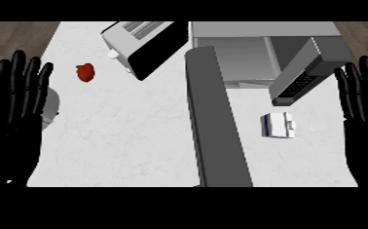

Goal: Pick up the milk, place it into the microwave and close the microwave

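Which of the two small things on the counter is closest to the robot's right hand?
The white milk carton, lying between the open microwave door and the right hand. The red item lies across that door, nearer the left hand.

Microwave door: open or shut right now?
Open. The microwave door stands swung out across the counter, the microwave cavity shows beside it, and the milk sits outside on the counter.
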You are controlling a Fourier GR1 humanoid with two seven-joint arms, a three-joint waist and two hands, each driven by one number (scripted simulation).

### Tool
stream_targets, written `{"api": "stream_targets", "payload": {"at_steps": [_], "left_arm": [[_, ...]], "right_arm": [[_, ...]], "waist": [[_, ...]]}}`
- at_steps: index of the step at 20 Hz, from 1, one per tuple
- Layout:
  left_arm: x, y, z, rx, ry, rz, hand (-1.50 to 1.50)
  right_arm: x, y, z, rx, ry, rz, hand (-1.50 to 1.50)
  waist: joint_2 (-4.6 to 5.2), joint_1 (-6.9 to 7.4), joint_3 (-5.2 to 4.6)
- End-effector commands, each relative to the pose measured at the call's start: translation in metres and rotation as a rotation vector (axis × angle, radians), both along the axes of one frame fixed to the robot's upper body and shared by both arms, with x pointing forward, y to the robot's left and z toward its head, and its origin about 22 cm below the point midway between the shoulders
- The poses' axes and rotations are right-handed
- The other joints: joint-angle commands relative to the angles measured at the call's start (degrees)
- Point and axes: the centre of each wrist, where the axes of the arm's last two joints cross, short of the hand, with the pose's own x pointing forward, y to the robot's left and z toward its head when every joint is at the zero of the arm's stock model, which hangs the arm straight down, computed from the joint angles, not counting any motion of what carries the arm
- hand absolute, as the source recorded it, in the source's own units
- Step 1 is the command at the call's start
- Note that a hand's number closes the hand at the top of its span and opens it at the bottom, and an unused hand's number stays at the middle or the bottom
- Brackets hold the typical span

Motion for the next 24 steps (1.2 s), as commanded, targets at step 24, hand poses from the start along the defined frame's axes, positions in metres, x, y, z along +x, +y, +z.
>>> {"api": "stream_targets", "payload": {"at_steps": [24], "left_arm": [[-0.082,-0.006,-0.062,-0.160,0.182,0.107,-1.50]], "right_arm": [[-0.050,0.031,-0.044,0.047,-0.008,0.294,-1.50]], "waist": [[0.65,0.91,-0.35]]}}
